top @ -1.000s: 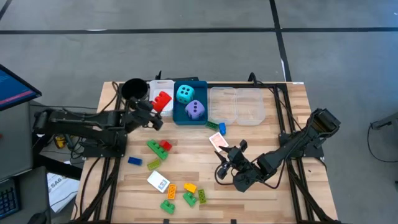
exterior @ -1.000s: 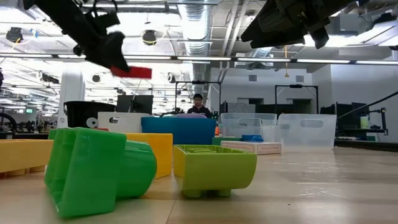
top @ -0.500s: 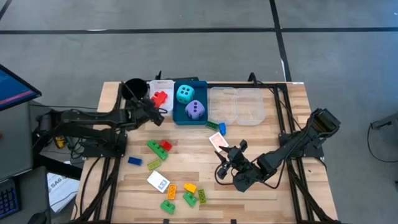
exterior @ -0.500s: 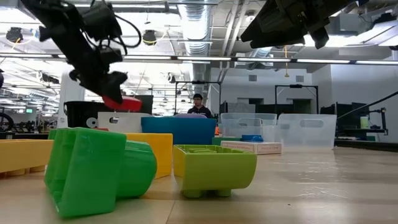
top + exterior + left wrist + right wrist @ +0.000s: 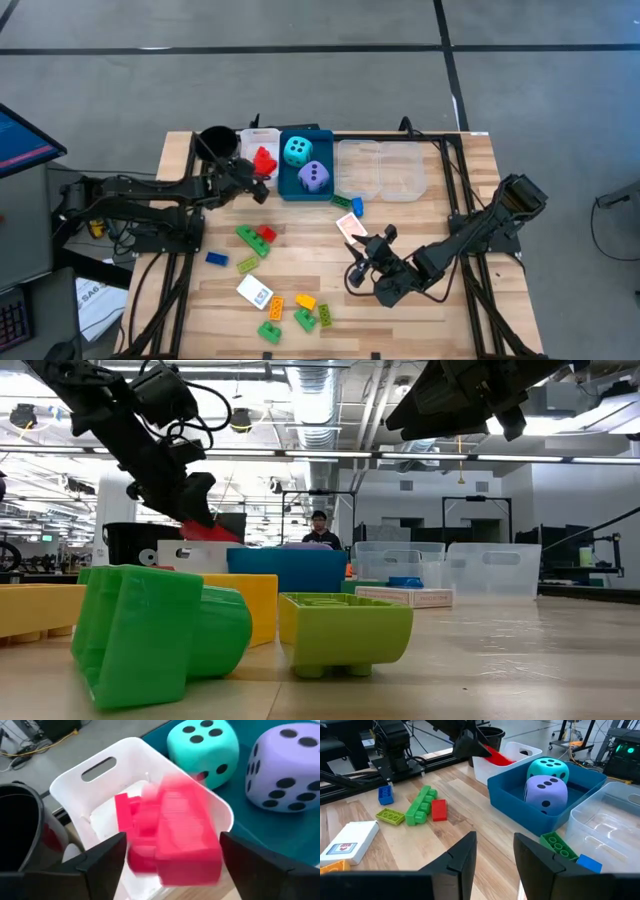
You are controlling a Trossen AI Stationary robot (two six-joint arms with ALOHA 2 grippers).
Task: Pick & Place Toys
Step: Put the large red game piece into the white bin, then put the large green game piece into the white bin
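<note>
Nearest, a green plastic brick [image 5: 150, 635], a yellow brick [image 5: 250, 605] and a lime brick [image 5: 345, 630] lie on the wooden counter [image 5: 440, 310]. Over the counter's right half the right claw [image 5: 365, 262] hangs with fingers spread, holding nothing. Farther back on the left, the left claw [image 5: 258, 180] is at the white plastic tray [image 5: 100, 775], fingers apart around a blurred red plastic brick [image 5: 172, 837] over that tray. Right of it, the blue tray [image 5: 325, 190] holds a cyan foam die [image 5: 297, 151] and a purple foam die [image 5: 314, 177].

No legible words, brands or numerals. Only pip markings: cyan die [image 5: 204, 749] with four pips on top, purple die [image 5: 285, 770] with pips on two faces. White card [image 5: 346, 840] print too small to read.
</note>
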